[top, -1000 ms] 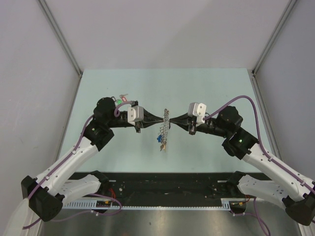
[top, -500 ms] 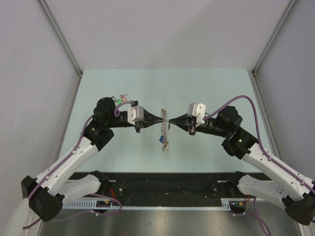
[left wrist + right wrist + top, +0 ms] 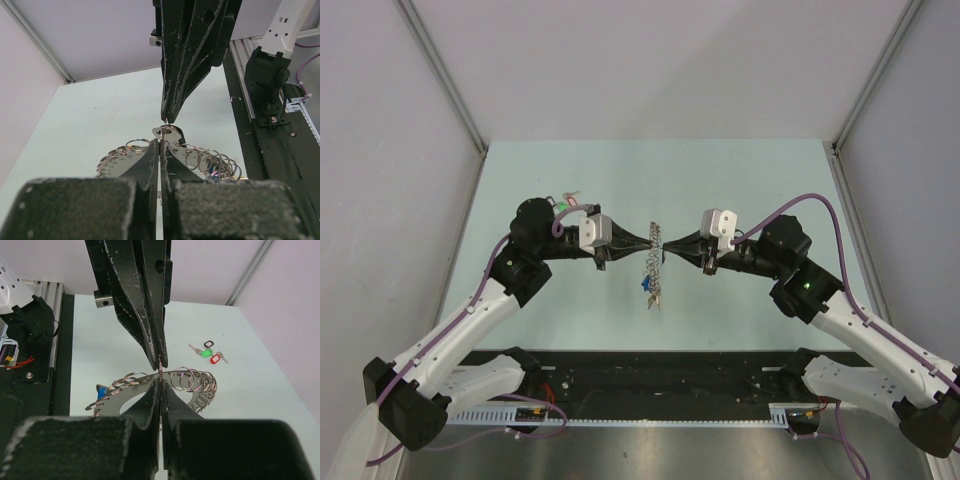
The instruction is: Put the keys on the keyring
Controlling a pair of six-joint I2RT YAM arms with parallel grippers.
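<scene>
Opposed pinch at the keyring (image 3: 655, 262). The left jaws and the right jaws are each pressed fully together and meet tip to tip above the middle of the worktop (image 3: 750, 180). The keyring hangs directly beneath that meeting point, its wide silvery band fringed with small wire loops (image 3: 202, 160) that fan out to either side of the tips. Both wrist views show the closed tips bearing on the ring's upper edge, each apparently nipping a thin loop or the band itself — which of the two cannot be resolved. A silver key (image 3: 167, 134) sits just beyond the tips of the left jaws, against the band, and a blue-tagged key (image 3: 101, 391) dangles lower down, so some keys appear to be threaded already. Further loose keys (image 3: 205, 353) with green, red and black tags lie on the worktop well apart from the tips, back beside the wrist that carries the left jaws. The two-sided hold probably stops the floppy ring from swinging and keeps one loop presented at a fixed place — a plausible set-up for working a key along its coil. Whether the ring's lowest part touches the worktop cannot be told.
</scene>
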